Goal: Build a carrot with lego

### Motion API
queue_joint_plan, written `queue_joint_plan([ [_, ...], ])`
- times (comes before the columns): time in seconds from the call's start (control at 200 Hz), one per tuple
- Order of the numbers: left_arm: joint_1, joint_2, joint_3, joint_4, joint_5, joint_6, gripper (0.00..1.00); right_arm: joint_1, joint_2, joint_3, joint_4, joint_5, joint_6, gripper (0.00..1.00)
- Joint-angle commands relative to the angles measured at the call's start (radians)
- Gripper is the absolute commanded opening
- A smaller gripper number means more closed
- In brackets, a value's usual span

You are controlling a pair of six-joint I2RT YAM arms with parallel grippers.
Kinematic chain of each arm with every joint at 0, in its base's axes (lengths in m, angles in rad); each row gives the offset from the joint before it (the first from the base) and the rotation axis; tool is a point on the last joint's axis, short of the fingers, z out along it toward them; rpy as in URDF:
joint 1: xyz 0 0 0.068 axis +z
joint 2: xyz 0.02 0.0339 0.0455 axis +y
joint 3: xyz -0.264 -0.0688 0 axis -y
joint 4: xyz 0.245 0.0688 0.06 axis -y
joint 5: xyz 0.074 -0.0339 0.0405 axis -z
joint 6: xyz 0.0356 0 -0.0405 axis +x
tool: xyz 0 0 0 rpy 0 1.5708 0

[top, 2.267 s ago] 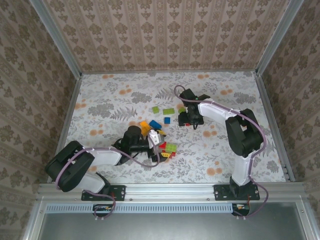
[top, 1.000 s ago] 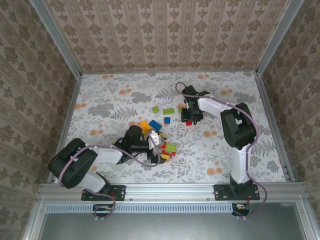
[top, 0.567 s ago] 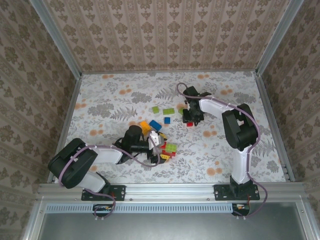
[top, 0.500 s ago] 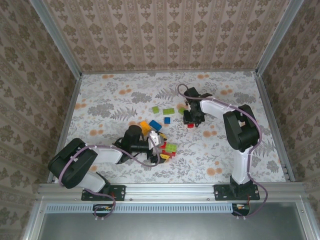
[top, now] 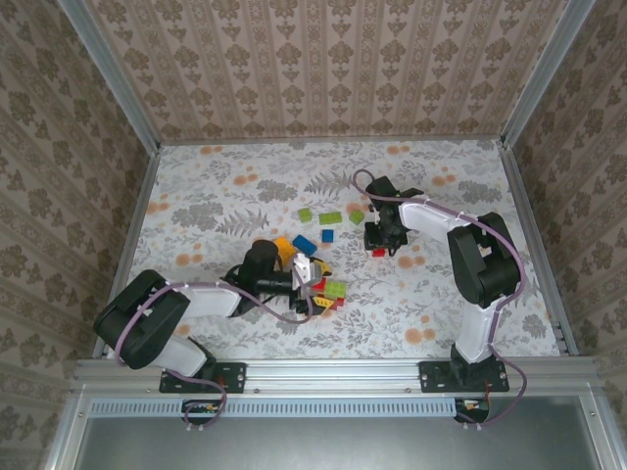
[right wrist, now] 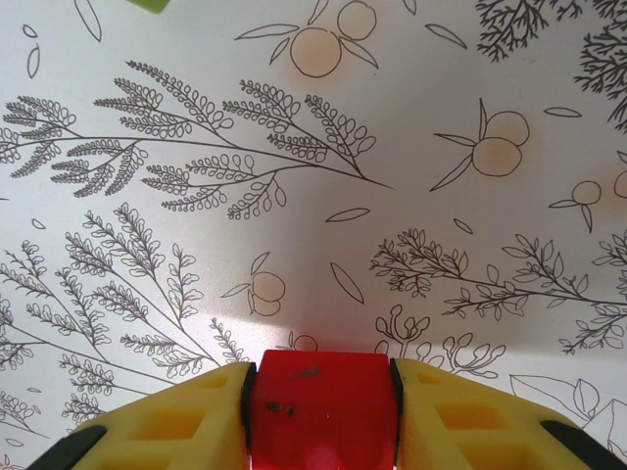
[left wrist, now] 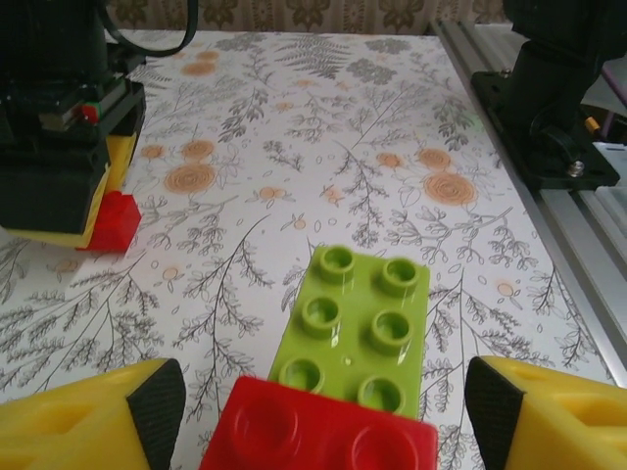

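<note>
Red brick (right wrist: pixel 318 406) is clamped in the right jaws, the left jaws stand apart around a red brick (left wrist: pixel 358 328); lego (top: pixel 304 245) lies loose, carrot apparently unbuilt.

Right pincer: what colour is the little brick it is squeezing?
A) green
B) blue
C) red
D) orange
C: in the right wrist view the right pincer presses on both sides of a red brick.
</note>
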Motion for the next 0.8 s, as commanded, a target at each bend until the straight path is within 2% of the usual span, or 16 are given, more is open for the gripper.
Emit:
queue_joint_plan([
  [0.0,0.008,0.007,0.021,-0.033,0.069,0.031,0.74,0.012,-0.028,-0.009,-0.003,-0.015,0.020,0.36],
  [0.08,0.008,0.014,0.028,-0.043,0.079,0.037,0.70,0.020,-0.029,-0.004,-0.008,-0.016,0.021,0.36],
  [0.365,0.005,0.038,0.042,-0.063,0.083,0.052,0.66,0.044,-0.086,-0.011,-0.037,-0.015,0.027,0.36],
  [0.795,0.001,0.057,0.054,-0.083,0.082,0.070,0.45,0.093,-0.206,-0.087,-0.090,-0.047,0.055,0.35],
])
